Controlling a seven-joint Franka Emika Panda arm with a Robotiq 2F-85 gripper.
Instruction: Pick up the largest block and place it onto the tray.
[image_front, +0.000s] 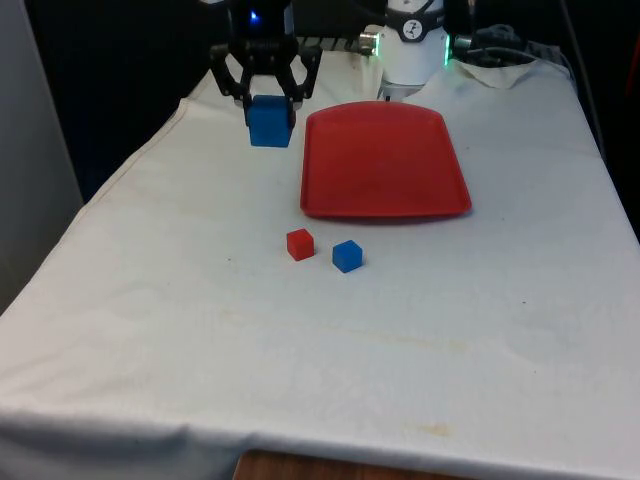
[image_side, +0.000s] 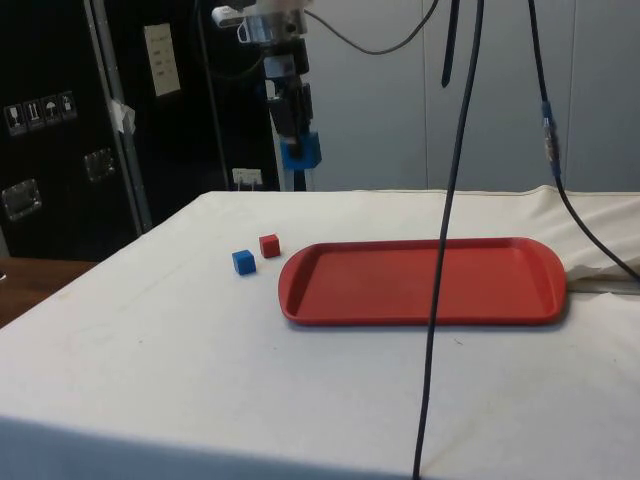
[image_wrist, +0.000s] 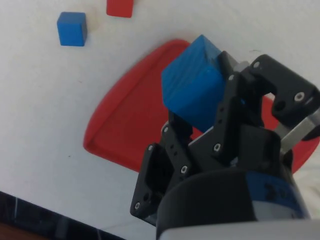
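stage: pickup done, placing left | hand (image_front: 270, 97): clamped on large blue block (image_front: 269, 121), lifted clear of table (image_front: 200, 330) | block: beside red tray (image_front: 385, 165), not yet above it | small red block (image_front: 300, 244), small blue block (image_front: 347, 256): just beside tray, untouched

- The front view looks down the length of the table (image_front: 150, 330) from its near end, somewhat from above.
- The side view looks across the table, lower and closer to the cloth.
- The wrist view looks down from close above.
- All three share the red tray (image_front: 385, 165) (image_side: 420, 285) (image_wrist: 130, 130) and two small blocks (image_front: 347, 256) (image_side: 243, 262) (image_wrist: 72, 28).
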